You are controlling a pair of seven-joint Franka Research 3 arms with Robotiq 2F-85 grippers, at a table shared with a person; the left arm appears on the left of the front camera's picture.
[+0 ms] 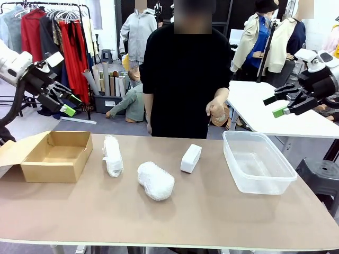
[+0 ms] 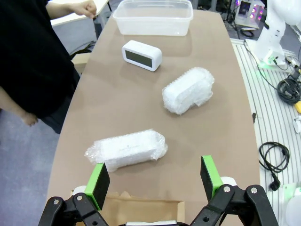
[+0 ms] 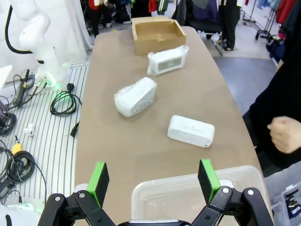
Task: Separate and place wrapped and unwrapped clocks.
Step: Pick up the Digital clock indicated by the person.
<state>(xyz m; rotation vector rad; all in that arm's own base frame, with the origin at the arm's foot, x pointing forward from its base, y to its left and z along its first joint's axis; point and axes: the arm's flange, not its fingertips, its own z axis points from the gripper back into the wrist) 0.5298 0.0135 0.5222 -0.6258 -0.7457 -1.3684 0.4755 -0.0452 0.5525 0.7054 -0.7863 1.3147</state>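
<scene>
Fat bundle (image 1: 155, 181) comes first, a lumpy oval of bubble wrap lying alone on the bench (image 1: 169, 222) close to the middle. At its 10 o'clock, apart from it, lies the slim roll (image 1: 112, 155), its long axis running near to far. At its 1 o'clock the bare clock (image 1: 190, 158) sits just clear of both, its dark face turned toward the box side. All three sit loose in the open middle, touching nothing, probably so either arm can reach any of them.

At 9 o'clock of this group the box (image 1: 53, 156) has its flaps open, and at 3 o'clock the tub (image 1: 258, 161) has no lid. One container at each end suggests one for each sort, though nothing shows which takes the wrapped ones. Neither holds a clock, so sorting has not begun.

Higher and farther out, the left gripper (image 1: 70, 104) hangs above the box end and the right gripper (image 1: 275, 106) above the tub end. Both have their jaws spread wide on nothing, apparently poised to descend.

At 12 o'clock a person (image 1: 185, 79) stands at the far edge, one hand (image 1: 215, 108) loosely curled and clear of the bench.
</scene>
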